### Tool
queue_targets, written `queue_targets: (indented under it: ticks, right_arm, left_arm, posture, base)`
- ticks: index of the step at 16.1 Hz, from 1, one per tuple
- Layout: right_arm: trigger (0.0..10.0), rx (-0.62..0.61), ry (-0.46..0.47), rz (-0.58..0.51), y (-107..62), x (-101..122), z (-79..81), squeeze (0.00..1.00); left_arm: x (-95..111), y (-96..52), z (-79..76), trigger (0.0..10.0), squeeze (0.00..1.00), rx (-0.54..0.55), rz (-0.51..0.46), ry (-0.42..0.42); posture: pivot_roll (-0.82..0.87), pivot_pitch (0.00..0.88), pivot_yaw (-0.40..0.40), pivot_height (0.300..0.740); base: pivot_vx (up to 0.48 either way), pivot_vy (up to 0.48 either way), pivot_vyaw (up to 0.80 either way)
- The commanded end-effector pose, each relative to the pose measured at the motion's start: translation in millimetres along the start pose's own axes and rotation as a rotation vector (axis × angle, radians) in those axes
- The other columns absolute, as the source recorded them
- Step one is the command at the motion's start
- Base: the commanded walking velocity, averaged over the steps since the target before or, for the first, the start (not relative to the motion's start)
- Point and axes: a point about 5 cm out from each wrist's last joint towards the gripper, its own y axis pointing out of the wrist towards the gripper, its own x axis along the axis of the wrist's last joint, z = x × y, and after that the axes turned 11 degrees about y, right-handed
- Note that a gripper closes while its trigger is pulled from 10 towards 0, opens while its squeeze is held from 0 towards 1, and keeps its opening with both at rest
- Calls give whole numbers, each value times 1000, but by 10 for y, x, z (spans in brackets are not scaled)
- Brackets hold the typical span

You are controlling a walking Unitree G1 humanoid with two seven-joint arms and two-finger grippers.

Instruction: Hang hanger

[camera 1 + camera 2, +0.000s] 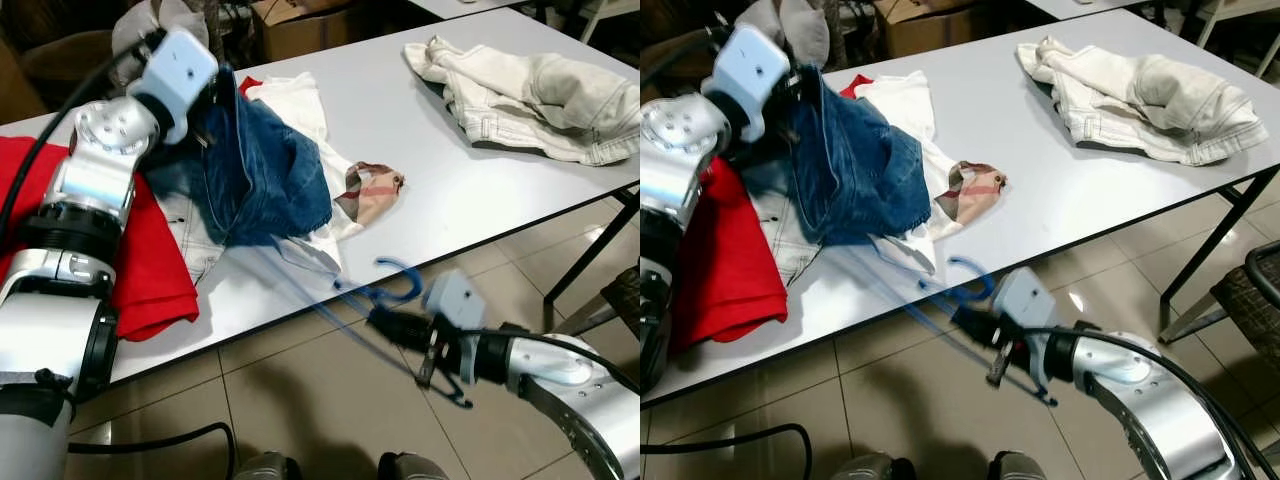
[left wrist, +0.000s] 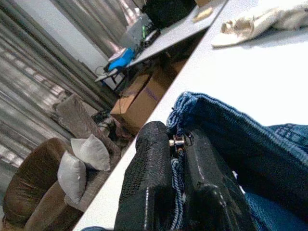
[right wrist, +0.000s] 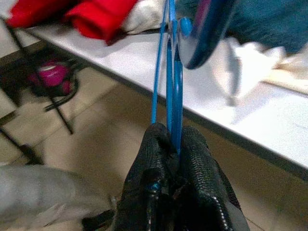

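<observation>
Down by the near edge of the white table [image 1: 480,190], the right gripper [image 3: 174,159] has its two black fingers pressed together on the blue hanger [image 1: 395,292], pinching the thin wire just below the hook. The hook curls up beside the table edge, and one end of the hanger reaches up over the table to the jeans, while the other sticks back below the gripper, over the floor. By its look the hanger is light and springy, a thin, smooth piece that could twist or slide in a pinch this narrow; a hold close under the hook, as here, seems the steadiest place, since the arms would flex.

Farther along the table edge and up over the tabletop, the left gripper [image 2: 179,179] is clamped on the waistband of the blue jeans [image 1: 262,175], right beside the metal button, lifting that edge clear of the table. Denim is soft, heavy and limp, so it will sag and drag on the hanger arms; the thick waistband seam is the firm place to grip it.

Around the jeans on the table lie a white garment [image 1: 300,100], a checked cloth [image 1: 368,192] and a red garment [image 1: 150,262]. At the table's far end, well apart, is a pair of cream trousers [image 1: 530,95].
</observation>
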Motion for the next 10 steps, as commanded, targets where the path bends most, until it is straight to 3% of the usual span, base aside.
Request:
queue_targets:
  ticks: [1, 3, 4, 6, 9, 10]
  right_arm:
    - [10000, 22, -8, 26, 26, -6, -12, 0]
    - [10000, -41, -25, 30, 57, -9, -113, 0]
    - [10000, -230, -18, -19, 72, 80, -388, 0]
    - [10000, -357, -23, -87, 32, 200, -572, 0]
    - [10000, -565, -65, -236, -150, 447, -869, 0]
    - [10000, -651, -79, -337, -263, 589, -973, 0]
  left_arm:
    - [150, 0, 137, 0, 0, 31, -46, -5]
    - [190, -7, 147, 0, 0, 12, -58, 1]
    - [206, -44, 126, 0, 0, -56, -57, 40]
    - [165, -99, 101, 0, 0, -94, -36, 73]
    - [17, -234, 52, 0, 0, -153, 29, 95]
    - [-74, -323, 26, 0, 0, -188, 66, 93]
  posture:
    - [-118, 49, 112, 740]
    - [-116, 47, 110, 740]
    - [-109, 43, 106, 740]
    - [-108, 40, 107, 740]
    - [-108, 35, 109, 740]
    - [-108, 34, 111, 740]
  base:
    - [0, 0, 0]
    - [0, 0, 0]
    - [0, 0, 0]
    - [0, 0, 0]
    - [0, 0, 0]
    - [0, 0, 0]
